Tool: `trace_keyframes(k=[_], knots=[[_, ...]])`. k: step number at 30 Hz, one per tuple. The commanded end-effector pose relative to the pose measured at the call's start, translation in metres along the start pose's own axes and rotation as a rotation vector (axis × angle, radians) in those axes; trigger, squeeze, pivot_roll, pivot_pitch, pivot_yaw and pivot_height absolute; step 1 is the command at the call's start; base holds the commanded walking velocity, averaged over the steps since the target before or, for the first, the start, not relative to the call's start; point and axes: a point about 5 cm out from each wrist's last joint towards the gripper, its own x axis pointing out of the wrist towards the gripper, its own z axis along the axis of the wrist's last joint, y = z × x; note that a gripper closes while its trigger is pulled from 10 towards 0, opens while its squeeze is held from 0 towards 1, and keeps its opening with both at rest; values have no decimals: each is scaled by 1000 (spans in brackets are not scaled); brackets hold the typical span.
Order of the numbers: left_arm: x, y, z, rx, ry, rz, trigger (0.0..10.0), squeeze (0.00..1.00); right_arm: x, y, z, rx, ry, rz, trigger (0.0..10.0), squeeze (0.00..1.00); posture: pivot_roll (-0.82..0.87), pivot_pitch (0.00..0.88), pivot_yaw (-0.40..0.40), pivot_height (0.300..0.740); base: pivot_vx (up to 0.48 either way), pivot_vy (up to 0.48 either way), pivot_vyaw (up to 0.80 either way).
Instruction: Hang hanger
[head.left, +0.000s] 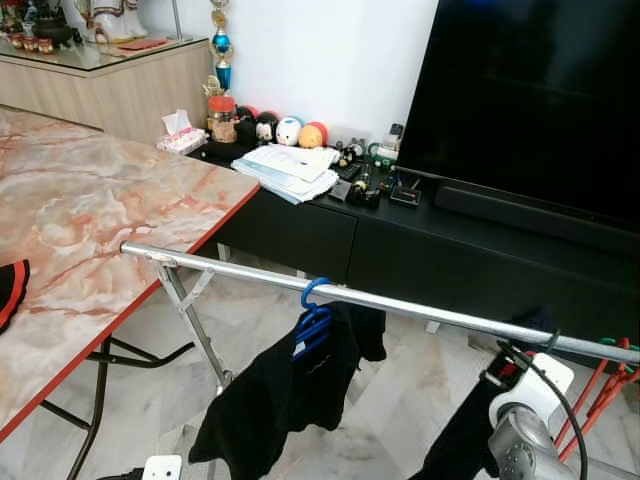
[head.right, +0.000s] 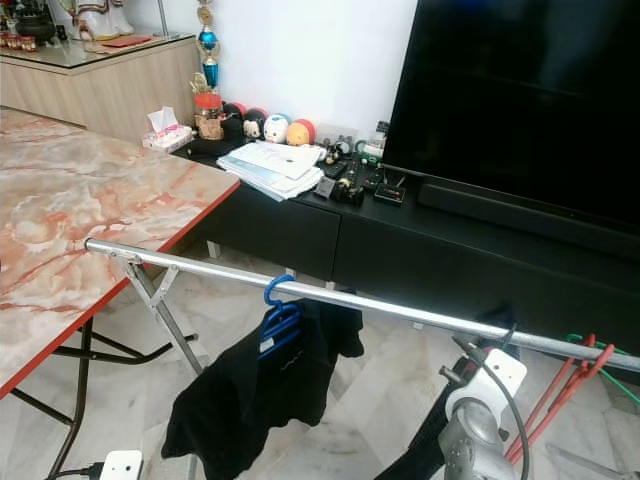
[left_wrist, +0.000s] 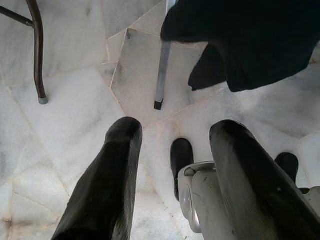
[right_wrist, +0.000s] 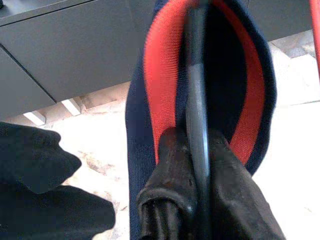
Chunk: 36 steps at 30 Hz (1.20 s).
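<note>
Fingers of the right gripper (right_wrist: 200, 165) clench a dark hanger (right_wrist: 196, 90) carrying a navy-and-red garment (right_wrist: 160, 75), just under the rail's (head.left: 420, 308) right end. Left gripper (left_wrist: 172, 170) hangs open near the floor. Risk: the hook misses and the garment slides off.

blue hanger (head.left: 314, 318) occupies rail (head.left: 420, 311); sides free.

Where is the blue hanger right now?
The blue hanger hangs on the silver rail near its middle, holding a black shirt, right of the marble table.
</note>
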Motion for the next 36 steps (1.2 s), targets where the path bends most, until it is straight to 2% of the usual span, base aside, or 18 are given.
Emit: trace_keyframes(k=[1, 9, 15, 18, 19, 29, 32, 36], knots=[[0, -1, -3, -6, 11, -5, 10000, 0, -1, 0, -5, -1, 21, 0, 0, 0, 122, 0, -58, 740, 0, 0, 0], [0, -1, -3, -7, 10, -6, 10000, 0, -1, -2, -1, -28, -6, -6, 0, 0, 121, 0, -60, 740, 0, 0, 0], [0, -1, -3, -7, 11, -5, 10000, 0, -7, -3, 11, -66, -142, -7, 0, 0, 119, 0, -63, 740, 0, 0, 0], [0, -1, -3, -6, 13, -5, 10000, 0, -10, 0, 16, -69, -194, 18, 0, 0, 115, 0, -61, 740, 0, 0, 0], [0, -1, -3, -5, 13, -4, 10000, 0, -12, 5, 18, -66, -219, 62, 0, 0, 111, 0, -61, 740, 0, 0, 0], [-1, -1, -4, -6, 17, 0, 10000, 0, -18, 11, 9, -118, -202, 148, 0, 0, 110, 0, -71, 740, 0, 0, 0], [-1, 0, -4, -12, 17, 4, 10000, 0, -24, 13, -8, -176, -147, 243, 0, 0, 107, 0, -72, 740, 0, 0, 0], [-1, 0, -4, -17, 13, 7, 10000, 0, -27, 8, -19, -227, -108, 270, 0, 0, 105, 0, -70, 740, 0, 0, 0]])
